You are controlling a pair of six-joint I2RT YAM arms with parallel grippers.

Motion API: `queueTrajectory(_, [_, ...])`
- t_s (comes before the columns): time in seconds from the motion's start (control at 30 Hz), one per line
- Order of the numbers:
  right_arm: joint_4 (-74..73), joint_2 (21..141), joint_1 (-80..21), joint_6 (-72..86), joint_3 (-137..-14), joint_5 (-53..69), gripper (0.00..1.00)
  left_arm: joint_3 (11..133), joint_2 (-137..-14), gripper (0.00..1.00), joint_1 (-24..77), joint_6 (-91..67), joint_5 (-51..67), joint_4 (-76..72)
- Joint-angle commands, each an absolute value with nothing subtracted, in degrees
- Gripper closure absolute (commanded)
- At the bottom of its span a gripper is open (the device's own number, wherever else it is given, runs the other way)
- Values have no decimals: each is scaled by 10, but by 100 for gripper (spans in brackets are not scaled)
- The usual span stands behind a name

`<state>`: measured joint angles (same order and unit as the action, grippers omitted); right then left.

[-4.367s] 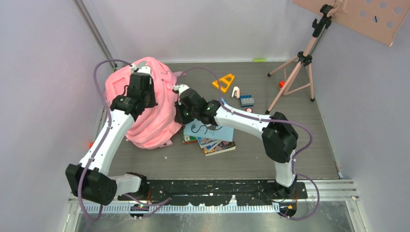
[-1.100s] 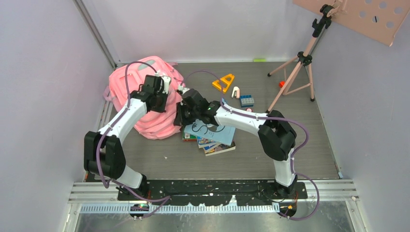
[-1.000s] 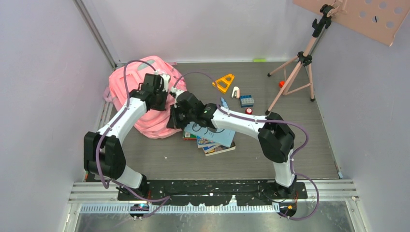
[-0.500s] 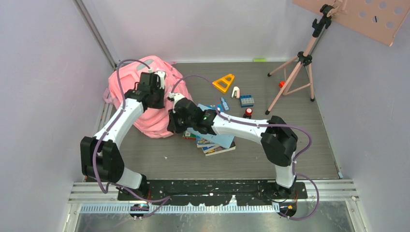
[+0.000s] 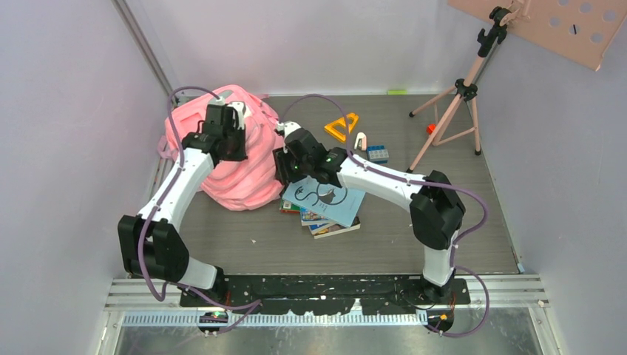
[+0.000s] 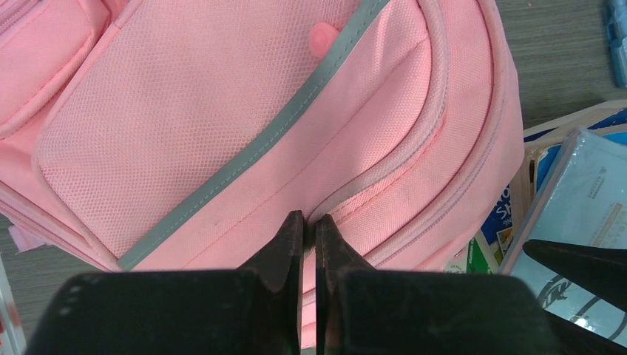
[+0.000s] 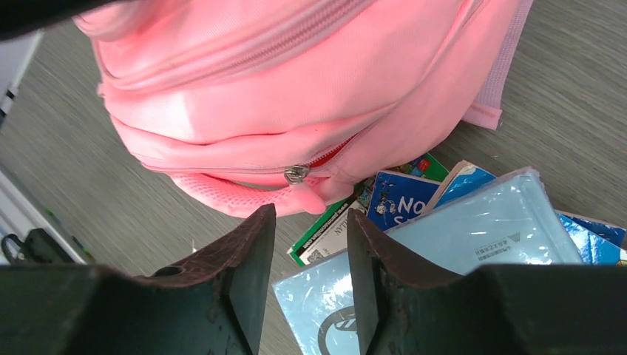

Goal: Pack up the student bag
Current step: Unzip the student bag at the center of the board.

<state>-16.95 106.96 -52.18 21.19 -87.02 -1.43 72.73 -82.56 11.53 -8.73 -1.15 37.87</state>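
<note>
A pink student bag [image 5: 240, 163] is slumped at the table's far left corner, its seam pinched by the closed left fingers [image 6: 285, 251], the right fingers [image 7: 244, 259] held parted, empty, above the zip pull [image 7: 296, 174]; the thin pinch may be lost if tugged.

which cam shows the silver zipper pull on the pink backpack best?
Right wrist: the small silver metal zipper pull is close and sharp, mid-frame, on the soft pink fabric backpack. Top external is too far to make it out. Left wrist shows pink panels and grey trim.
</note>
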Motion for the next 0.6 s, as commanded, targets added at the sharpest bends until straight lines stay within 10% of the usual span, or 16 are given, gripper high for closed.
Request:
queueTrajectory(0.0, [-194, 1088, -526, 175, -907, -10, 52, 772, -785, 100, 106, -125, 24, 367])
queueTrajectory(0.57, [-200, 1149, -554, 159, -957, -47, 57, 787, -781, 100, 98, -143, 47, 374])
